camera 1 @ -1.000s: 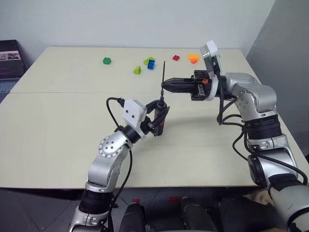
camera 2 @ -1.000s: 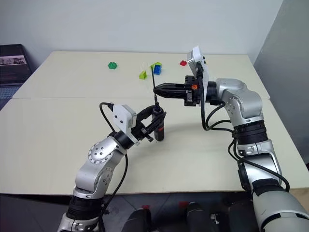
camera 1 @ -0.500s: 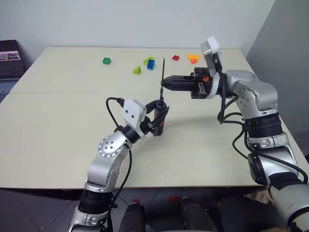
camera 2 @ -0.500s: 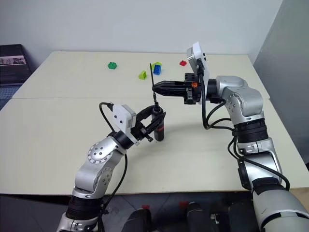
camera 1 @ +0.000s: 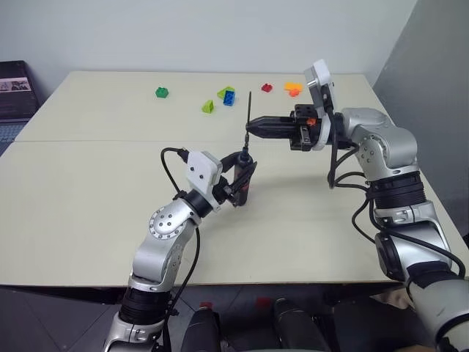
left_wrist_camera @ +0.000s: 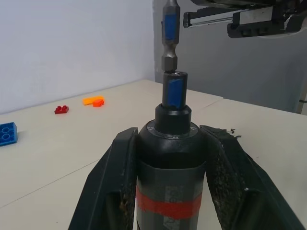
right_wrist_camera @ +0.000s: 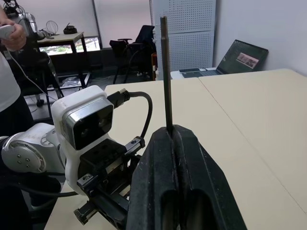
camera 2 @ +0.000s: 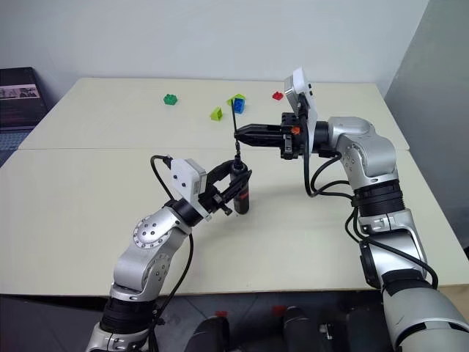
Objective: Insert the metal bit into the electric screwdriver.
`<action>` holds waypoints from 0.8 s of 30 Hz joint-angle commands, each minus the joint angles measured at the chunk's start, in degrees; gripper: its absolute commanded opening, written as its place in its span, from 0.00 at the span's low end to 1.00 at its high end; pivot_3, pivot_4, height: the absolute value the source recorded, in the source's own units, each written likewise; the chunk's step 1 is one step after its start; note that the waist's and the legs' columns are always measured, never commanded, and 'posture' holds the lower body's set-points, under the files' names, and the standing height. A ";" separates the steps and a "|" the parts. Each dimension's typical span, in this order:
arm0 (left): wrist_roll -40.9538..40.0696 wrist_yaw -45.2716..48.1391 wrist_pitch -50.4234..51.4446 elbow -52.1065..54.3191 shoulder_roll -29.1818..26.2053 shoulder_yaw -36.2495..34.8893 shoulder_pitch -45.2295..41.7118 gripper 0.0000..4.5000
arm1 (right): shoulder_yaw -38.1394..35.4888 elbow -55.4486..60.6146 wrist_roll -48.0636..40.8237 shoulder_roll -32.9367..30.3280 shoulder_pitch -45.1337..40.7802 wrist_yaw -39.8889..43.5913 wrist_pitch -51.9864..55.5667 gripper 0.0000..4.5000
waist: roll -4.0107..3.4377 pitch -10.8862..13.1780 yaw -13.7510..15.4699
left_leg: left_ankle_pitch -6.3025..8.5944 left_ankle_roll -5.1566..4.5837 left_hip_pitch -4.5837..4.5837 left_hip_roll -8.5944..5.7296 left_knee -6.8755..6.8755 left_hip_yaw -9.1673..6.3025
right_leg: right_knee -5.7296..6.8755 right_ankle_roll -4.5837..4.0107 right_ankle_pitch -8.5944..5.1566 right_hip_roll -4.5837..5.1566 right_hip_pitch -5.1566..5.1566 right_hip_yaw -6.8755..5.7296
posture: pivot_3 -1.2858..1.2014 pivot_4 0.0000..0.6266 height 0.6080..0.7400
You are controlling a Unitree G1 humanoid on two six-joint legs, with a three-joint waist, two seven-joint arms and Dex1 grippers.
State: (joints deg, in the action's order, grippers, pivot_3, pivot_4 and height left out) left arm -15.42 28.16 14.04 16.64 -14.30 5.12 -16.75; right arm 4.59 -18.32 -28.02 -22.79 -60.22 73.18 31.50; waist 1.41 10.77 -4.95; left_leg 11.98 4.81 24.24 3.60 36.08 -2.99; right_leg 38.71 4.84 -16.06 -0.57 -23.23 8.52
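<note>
So my left gripper [camera 1: 244, 178] is clamped on the electric screwdriver [left_wrist_camera: 171, 158], held upright. My right gripper [camera 1: 250, 127] pinches the metal bit [right_wrist_camera: 165, 72] just above its socket. Lined up, not seated yet.

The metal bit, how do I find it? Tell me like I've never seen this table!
Start at the big cream table and find the right pincer reaching in sideways above its middle. Pinched in its black tips, standing upright, is the metal bit, with its lower end just above the electric screwdriver held by the left pincer. Unlike the chunky coloured toy bricks behind it, it is needle-thin, dark grey.
</note>
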 commanded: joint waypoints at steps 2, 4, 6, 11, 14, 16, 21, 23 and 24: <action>0.45 -0.32 -0.06 -0.06 -0.84 -1.04 0.07 0.36 | -1.30 1.97 -1.47 -0.18 -1.59 0.38 0.79 0.00 | 0.00 0.00 0.00 | 0.00 0.00 0.00 0.00 0.00 0.00 | 0.00 -0.01 0.00 0.00 0.00 0.00 | 0.52 0.24 1.00; 0.41 -0.30 -0.04 0.02 -0.86 -1.06 0.08 0.36 | -1.17 2.12 -1.37 -0.36 -1.41 0.48 0.89 0.00 | 0.00 0.00 0.00 | 0.00 0.00 0.00 0.00 0.00 0.00 | 0.00 0.00 0.00 0.00 0.00 0.00 | 0.52 0.24 1.00; 0.40 -0.31 -0.03 0.02 -0.85 -1.07 0.04 0.36 | -1.02 2.21 -1.20 -0.47 -1.25 0.60 0.81 0.00 | 0.00 0.00 0.00 | 0.00 0.00 0.00 0.00 0.00 0.00 | 0.00 0.00 0.00 0.00 0.00 0.00 | 0.52 0.24 1.00; 0.38 -0.26 -0.01 0.05 -0.84 -1.00 0.09 0.36 | -0.31 2.52 -0.56 -0.28 -0.52 0.67 0.33 0.00 | 0.00 0.00 0.00 | 0.00 0.00 0.00 0.00 0.00 0.00 | 0.00 0.00 0.00 0.00 0.00 0.00 | 0.52 0.24 1.00; 0.38 -0.30 0.04 0.07 -0.82 -0.99 0.11 0.36 | 0.40 2.86 0.02 -0.29 -0.13 1.03 -0.25 0.00 | 0.00 0.00 0.00 | 0.00 0.00 0.00 0.00 0.00 0.00 | 0.00 0.00 0.00 0.00 0.00 0.00 | 0.52 0.24 1.00; 0.40 -0.35 0.06 0.06 -0.80 -0.98 0.11 0.36 | 0.85 3.22 0.30 -0.31 0.07 1.31 -0.48 0.00 | 0.00 0.00 -0.01 | 0.00 0.00 0.00 0.00 0.00 0.00 | 0.00 0.00 0.00 0.00 0.00 0.00 | 0.52 0.24 1.00; 0.42 -0.39 0.12 0.06 -0.74 -0.94 0.12 0.36 | 1.41 3.54 0.60 -0.50 0.22 1.55 -0.71 0.00 | 0.00 0.00 -0.01 | 0.00 0.00 -0.02 0.00 0.00 0.00 | 0.01 0.01 0.00 0.00 0.01 0.00 | 0.52 0.24 1.00; 0.46 -0.41 0.07 0.03 -0.71 -0.93 0.10 0.36 | 1.53 3.41 0.64 -0.63 0.17 1.65 -0.64 0.00 | 0.00 0.00 -0.01 | 0.00 0.00 -0.02 0.00 0.00 0.00 | 0.01 0.01 0.00 0.00 0.01 0.00 | 0.52 0.24 1.00; 0.47 -0.39 0.03 0.00 -0.70 -0.92 0.08 0.36 | 1.63 3.12 0.75 -0.70 0.04 1.74 -0.63 0.00 | 0.00 0.00 -0.01 | 0.00 0.00 -0.02 0.00 0.00 0.00 | 0.01 0.01 0.00 0.00 0.01 0.00 | 0.52 0.24 1.00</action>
State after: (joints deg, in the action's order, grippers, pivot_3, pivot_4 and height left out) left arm -15.42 28.22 14.13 16.64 -14.32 5.13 -16.75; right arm 5.81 -16.57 -27.48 -23.03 -59.89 73.72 31.18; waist 1.41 10.77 -4.96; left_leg 11.98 4.81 24.22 3.60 36.08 -2.99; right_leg 38.72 4.84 -16.06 -0.57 -23.22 8.52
